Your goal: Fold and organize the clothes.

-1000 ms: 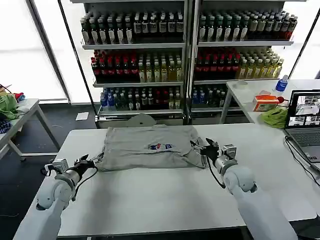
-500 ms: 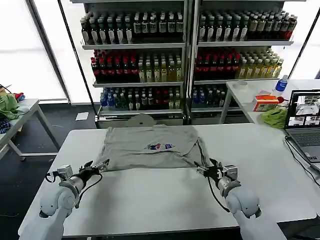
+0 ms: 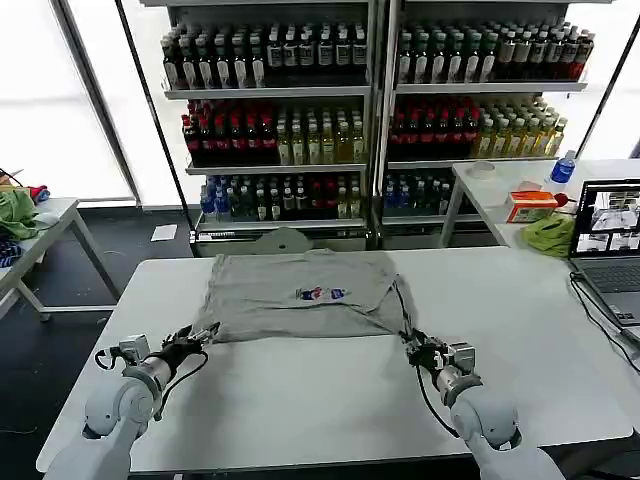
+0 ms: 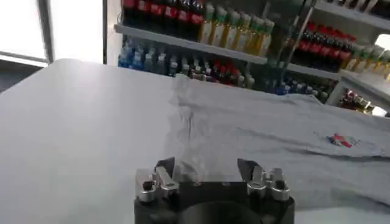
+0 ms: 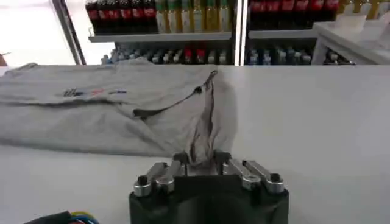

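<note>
A light grey shirt (image 3: 300, 295) with a small colourful chest print lies spread on the white table (image 3: 330, 390), on the half farther from the robot, its lower hem drawn toward the near edge at both corners. The left tool (image 3: 196, 338) sits low on the table at the shirt's near left corner; in the left wrist view its two fingers (image 4: 164, 169) stand spread apart, with the cloth's edge between them. The right tool (image 3: 414, 350) rests at the near right corner, and in the right wrist view its fingertips (image 5: 178, 161) are pressed onto a bunched fold of the shirt (image 5: 146, 103), pinching it. A laptop (image 3: 610, 245) stands open at the table's right edge.
</note>
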Robot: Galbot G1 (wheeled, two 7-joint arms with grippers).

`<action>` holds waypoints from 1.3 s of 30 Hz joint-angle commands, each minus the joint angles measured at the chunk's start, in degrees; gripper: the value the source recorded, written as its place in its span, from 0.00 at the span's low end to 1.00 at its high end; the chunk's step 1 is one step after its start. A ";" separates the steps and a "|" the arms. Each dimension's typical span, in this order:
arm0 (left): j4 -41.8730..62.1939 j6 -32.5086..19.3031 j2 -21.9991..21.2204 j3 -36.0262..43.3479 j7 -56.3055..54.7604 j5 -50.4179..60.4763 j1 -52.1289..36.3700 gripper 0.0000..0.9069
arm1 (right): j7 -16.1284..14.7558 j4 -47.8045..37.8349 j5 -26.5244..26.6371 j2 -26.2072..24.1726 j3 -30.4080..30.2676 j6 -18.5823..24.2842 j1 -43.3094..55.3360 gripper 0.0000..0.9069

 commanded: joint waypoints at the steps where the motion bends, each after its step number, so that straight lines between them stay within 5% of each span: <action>1: 0.97 0.04 -0.01 0.06 0.25 -0.15 -0.03 0.01 | 0.20 -0.69 0.74 0.11 -0.42 -0.19 0.29 0.00; 17: -1.22 0.99 0.39 0.22 0.99 -0.04 1.92 0.01 | -0.99 -0.51 4.45 -3.53 -2.33 0.44 1.86 0.00; 25: -7.72 1.98 1.18 -2.01 0.59 0.40 6.77 0.01 | -2.39 4.34 10.19 -12.26 -2.46 0.93 -1.24 0.00; 39: -20.40 3.23 -0.11 -6.37 -1.37 2.75 21.53 0.01 | -4.65 16.76 12.57 -21.20 6.17 3.64 -19.05 0.00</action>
